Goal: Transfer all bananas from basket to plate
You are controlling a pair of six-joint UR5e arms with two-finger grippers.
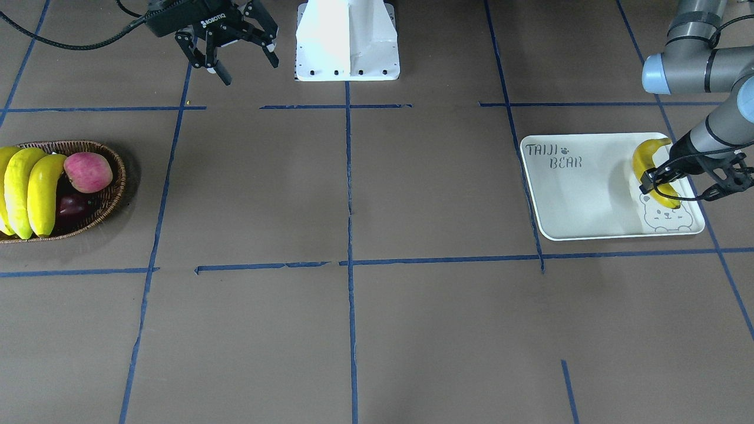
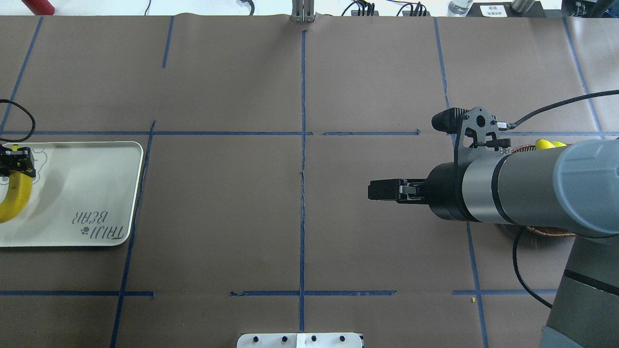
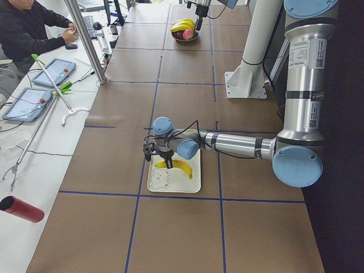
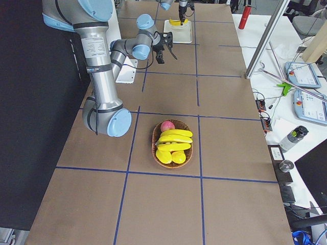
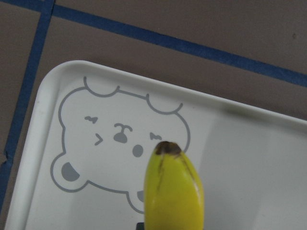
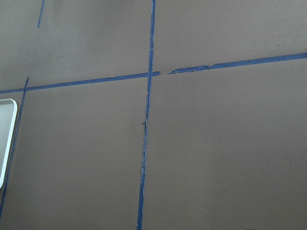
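Yellow against the pale plate [image 1: 577,200], one banana [image 1: 645,154] is clamped in the left gripper [image 1: 660,179], low over the bear print [image 1: 665,219], probably so it lands flat inside the rim; whether it touches yet is unclear. Farther along, the right gripper [image 1: 247,68] hangs empty with jaws spread, clear of the work. At the far end, the basket [image 1: 115,191] holds three bananas [image 1: 35,188] beside an apple [image 1: 88,171], so most of the job is left.

"TAIJI BEAR" on plate [image 1: 589,194]; "ROBOTIQ" on right hand [image 1: 247,66]
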